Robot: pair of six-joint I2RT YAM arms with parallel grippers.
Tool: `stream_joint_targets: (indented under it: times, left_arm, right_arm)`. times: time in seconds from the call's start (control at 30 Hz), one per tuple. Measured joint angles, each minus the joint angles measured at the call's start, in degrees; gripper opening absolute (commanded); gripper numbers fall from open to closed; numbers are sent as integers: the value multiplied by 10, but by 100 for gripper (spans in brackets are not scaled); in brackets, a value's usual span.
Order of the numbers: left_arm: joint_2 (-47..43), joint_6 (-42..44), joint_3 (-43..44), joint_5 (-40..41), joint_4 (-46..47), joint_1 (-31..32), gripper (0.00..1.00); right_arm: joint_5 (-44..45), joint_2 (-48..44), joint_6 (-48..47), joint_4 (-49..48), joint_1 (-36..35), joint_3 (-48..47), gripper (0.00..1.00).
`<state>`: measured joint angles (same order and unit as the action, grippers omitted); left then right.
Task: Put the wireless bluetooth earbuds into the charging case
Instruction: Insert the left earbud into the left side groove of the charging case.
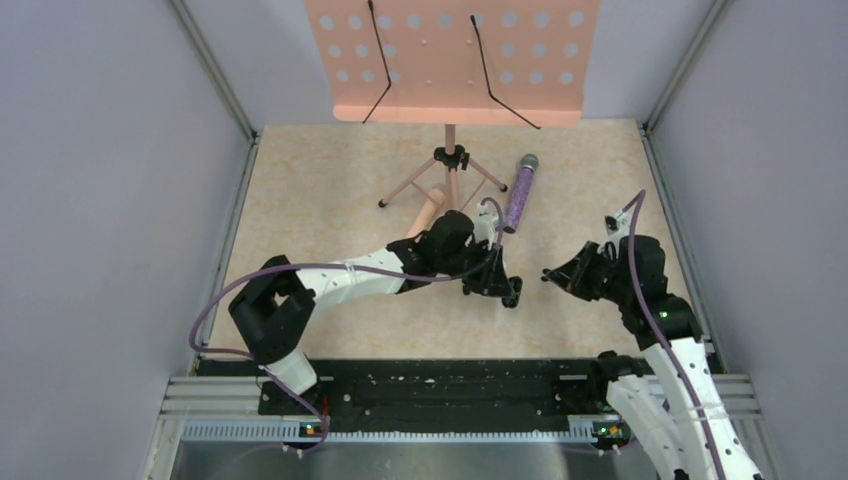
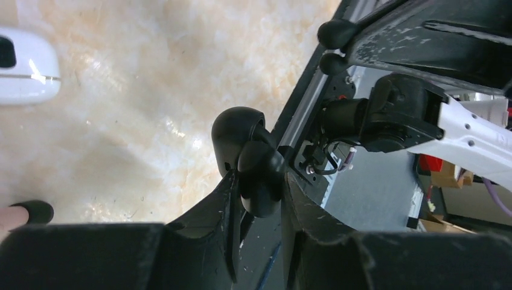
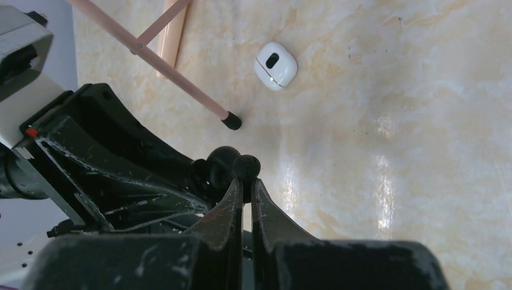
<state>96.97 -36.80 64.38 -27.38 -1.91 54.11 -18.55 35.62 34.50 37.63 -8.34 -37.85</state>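
My left gripper is shut on the charging case, a black oval shell held well above the table; it seems to gape in two rounded lobes. To its right, a short gap away, my right gripper is shut on a small black round bud that looks like an earbud. In the right wrist view the bud overlaps the case. A white pebble-shaped piece with a dark oval spot and a thin seam lies on the table; my left arm hides it in the top view.
A pink music stand rises at the back, one black-tipped foot near the white piece. A glittery purple microphone and a pink cylinder lie by its legs. A black rail runs along the near edge.
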Motion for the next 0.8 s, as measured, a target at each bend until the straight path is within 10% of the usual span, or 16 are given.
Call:
stream_joint_targets:
  times: [0.3,0.8]
  left_arm:
    - [-62,78,-82,-4,165,0,0]
    - [-13,48,42,-7,85,0,0]
  right_arm:
    - [-4,-28,-56,105,0,-66,0]
    - [-96,-24,-114,112,0,-78,0]
